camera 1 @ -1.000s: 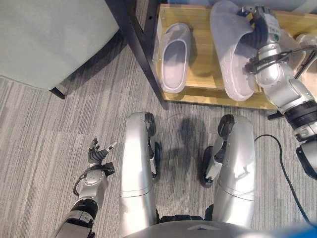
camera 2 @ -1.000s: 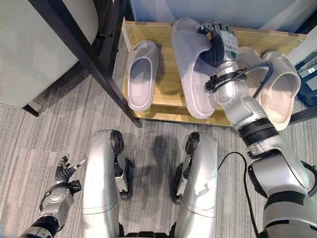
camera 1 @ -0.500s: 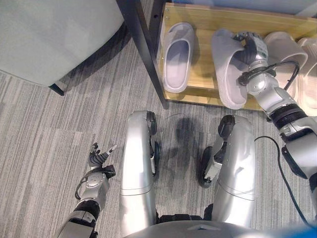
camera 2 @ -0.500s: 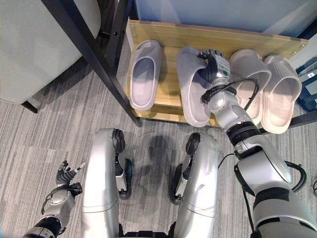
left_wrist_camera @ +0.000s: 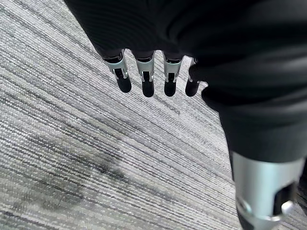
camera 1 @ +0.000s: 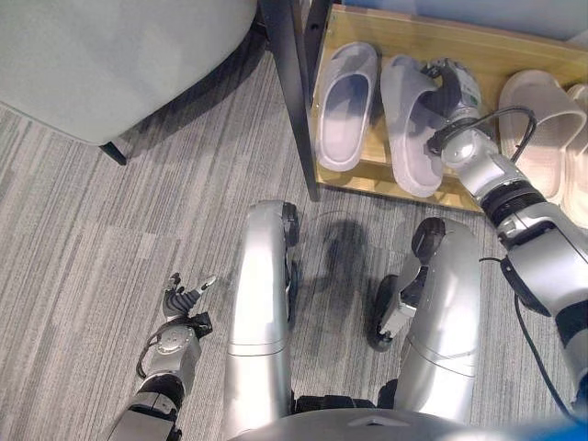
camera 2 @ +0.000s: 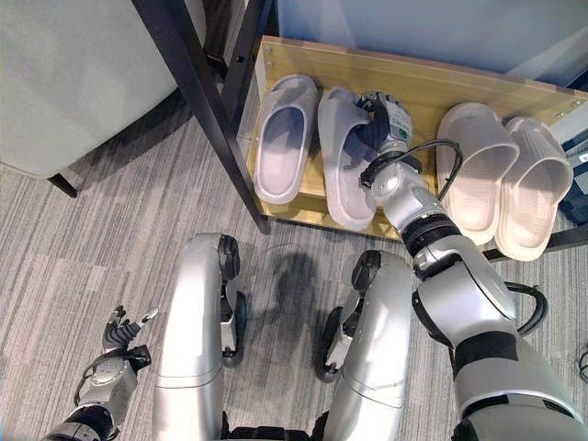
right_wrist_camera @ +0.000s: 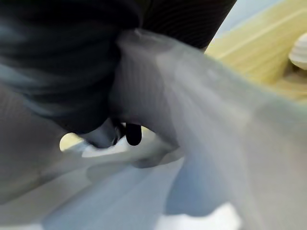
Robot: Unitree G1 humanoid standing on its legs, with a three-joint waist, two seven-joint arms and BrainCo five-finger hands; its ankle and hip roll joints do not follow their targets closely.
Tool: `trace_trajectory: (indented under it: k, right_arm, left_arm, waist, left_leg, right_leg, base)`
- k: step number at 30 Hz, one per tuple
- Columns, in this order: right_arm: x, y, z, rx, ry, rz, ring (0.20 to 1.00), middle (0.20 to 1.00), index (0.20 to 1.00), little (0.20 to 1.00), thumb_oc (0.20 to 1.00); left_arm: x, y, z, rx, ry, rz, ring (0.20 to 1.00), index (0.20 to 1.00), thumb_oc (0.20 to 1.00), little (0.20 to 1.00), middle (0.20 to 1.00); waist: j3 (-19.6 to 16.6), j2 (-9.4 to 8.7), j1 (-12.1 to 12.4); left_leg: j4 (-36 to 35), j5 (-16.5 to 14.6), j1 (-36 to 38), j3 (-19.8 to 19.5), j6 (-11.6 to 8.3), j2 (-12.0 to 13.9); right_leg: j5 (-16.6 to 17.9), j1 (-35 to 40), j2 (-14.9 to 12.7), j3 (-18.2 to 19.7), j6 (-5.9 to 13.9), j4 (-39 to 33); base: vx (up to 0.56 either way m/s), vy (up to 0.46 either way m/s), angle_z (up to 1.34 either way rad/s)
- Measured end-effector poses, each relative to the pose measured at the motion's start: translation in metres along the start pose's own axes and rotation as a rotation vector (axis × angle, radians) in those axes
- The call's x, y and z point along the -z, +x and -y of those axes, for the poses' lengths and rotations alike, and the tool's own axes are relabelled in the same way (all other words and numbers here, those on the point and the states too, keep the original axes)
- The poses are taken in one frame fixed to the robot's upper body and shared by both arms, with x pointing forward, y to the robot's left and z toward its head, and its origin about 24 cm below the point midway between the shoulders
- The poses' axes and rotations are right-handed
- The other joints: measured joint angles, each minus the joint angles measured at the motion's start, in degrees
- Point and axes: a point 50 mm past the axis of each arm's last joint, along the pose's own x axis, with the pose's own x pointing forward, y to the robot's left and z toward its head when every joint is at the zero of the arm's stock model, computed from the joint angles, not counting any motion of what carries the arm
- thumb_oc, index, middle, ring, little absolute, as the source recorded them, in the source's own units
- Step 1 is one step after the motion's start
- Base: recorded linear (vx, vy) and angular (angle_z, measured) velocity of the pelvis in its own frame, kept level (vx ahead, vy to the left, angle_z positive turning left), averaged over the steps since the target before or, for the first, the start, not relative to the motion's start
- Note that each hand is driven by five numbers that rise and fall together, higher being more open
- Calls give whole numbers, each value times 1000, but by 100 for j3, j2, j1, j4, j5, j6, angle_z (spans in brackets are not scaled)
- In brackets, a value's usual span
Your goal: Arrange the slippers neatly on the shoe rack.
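Two grey slippers lie side by side on the wooden shoe rack [camera 2: 424, 87]. The left grey slipper [camera 2: 284, 138] rests by itself near the rack's left end. Just right of it, almost touching, the second grey slipper [camera 2: 339, 163] has its heel at the rack's front edge. My right hand [camera 2: 383, 118] is shut on its strap, with fingers [right_wrist_camera: 133, 134] tucked under the grey band [right_wrist_camera: 201, 105]. My left hand [camera 1: 181, 300] hangs low over the carpet at the lower left, with its fingers [left_wrist_camera: 146, 79] straight and nothing in them.
A pair of beige slippers [camera 2: 505, 179] lies on the rack's right part. A black furniture leg [camera 1: 296, 87] stands right against the rack's left end, with a pale grey seat [camera 1: 110, 50] behind it. Grey striped carpet [camera 1: 110, 239] covers the floor.
My right hand has brought the second grey slipper down and to the left, close beside the first one. The camera has shifted too. The left hand has moved a little.
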Motion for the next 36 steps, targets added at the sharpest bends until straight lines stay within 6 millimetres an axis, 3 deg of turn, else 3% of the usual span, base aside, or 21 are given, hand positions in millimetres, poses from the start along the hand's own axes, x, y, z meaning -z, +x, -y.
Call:
trace_trajectory:
  k: [9,20,21,25,29,33,36]
  right_arm:
    - [-3,0,1,16,36,4,1000,1000,1000,1000,1000]
    - [-7,-23,16,189,417,60,1000,1000,1000,1000,1000]
    - [-14,-32,16,199,483,101,1000,1000,1000,1000,1000]
    - [-26,-69,-16,124,640,138,1000,1000,1000,1000,1000]
    - [-29,-93,-34,32,684,151,1000,1000,1000,1000,1000]
    - [-27,-104,-42,19,705,124,1000,1000,1000,1000,1000]
    - [-38,-109,-40,29,757,154,1000,1000,1000,1000,1000]
  left_arm:
    - [15,-4,6,-3,4,-65,1000,1000,1000,1000,1000]
    - [17,-5,10,-1,-2,-79,1000,1000,1000,1000,1000]
    - [19,-6,13,4,-10,-86,1000,1000,1000,1000,1000]
    - [10,-3,23,22,-10,-60,1000,1000,1000,1000,1000]
    - [4,-4,28,39,-1,-29,1000,1000,1000,1000,1000]
    - [4,-4,29,47,25,-18,1000,1000,1000,1000,1000]
    - [13,-6,27,33,42,-61,1000,1000,1000,1000,1000]
  waist:
    - [102,5,-142]
    - [199,61,-378]
    - [200,59,-399]
    - [225,51,-560]
    - [281,45,-654]
    - [286,47,-693]
    - [287,45,-735]
  left_leg:
    - [138,-3,29,-12,-4,-7]
    - [241,-53,44,-61,-97,-34]
    - [239,-68,42,-69,-126,-34]
    - [236,-86,29,-77,-159,-13]
    - [235,-110,17,-76,-180,11]
    - [237,-113,16,-78,-183,13]
    - [237,-116,18,-79,-187,20]
  right_leg:
    - [-24,31,10,42,9,153]
    - [-128,38,54,46,16,301]
    - [-132,32,57,40,22,299]
    - [-149,-15,78,38,52,299]
    - [-149,-61,115,40,50,308]
    - [-155,-66,139,41,41,310]
    - [-155,-71,145,40,41,309]
  base:
    - [-30,10,1]
    - [-4,-4,0]
    - [0,0,0]
    - [-4,-19,-3]
    - [0,-14,-3]
    - [0,0,0]
    - [0,0,0]
